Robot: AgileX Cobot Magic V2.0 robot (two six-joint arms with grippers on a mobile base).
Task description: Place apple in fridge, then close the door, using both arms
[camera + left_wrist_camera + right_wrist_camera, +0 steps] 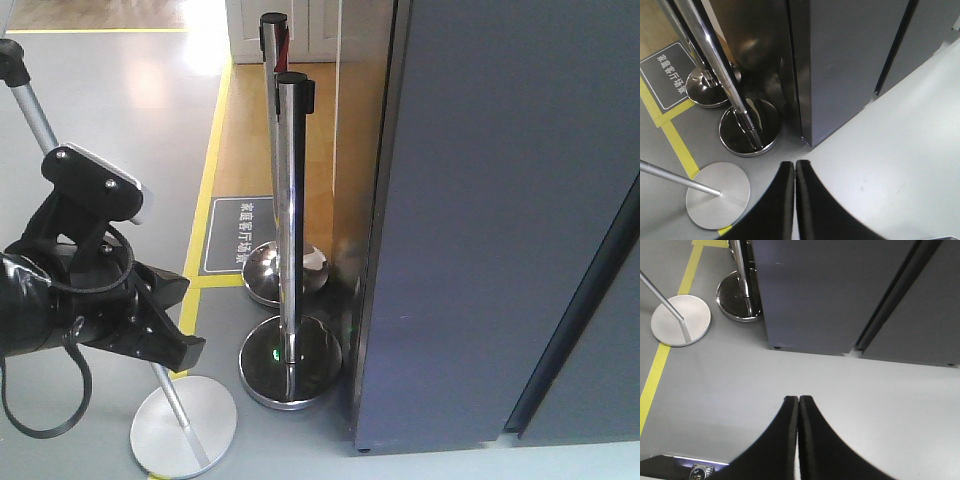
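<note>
The dark grey-blue fridge (480,220) stands at the right, its front panels flat and shut, with a dark seam (585,300) between two panels; I cannot tell which panel is the door. It also shows in the left wrist view (850,65) and the right wrist view (825,295). The apple is out of view. My left gripper (794,164) is shut and empty above the floor near the fridge's left corner; it also shows in the front view (190,350). My right gripper (798,399) is shut and empty above bare floor in front of the fridge.
Two chrome barrier posts (290,230) with round bases stand just left of the fridge. A matte silver stand with a disc base (183,428) leans near my left arm. Yellow floor tape (205,190) and a dark floor sign (235,235) lie behind.
</note>
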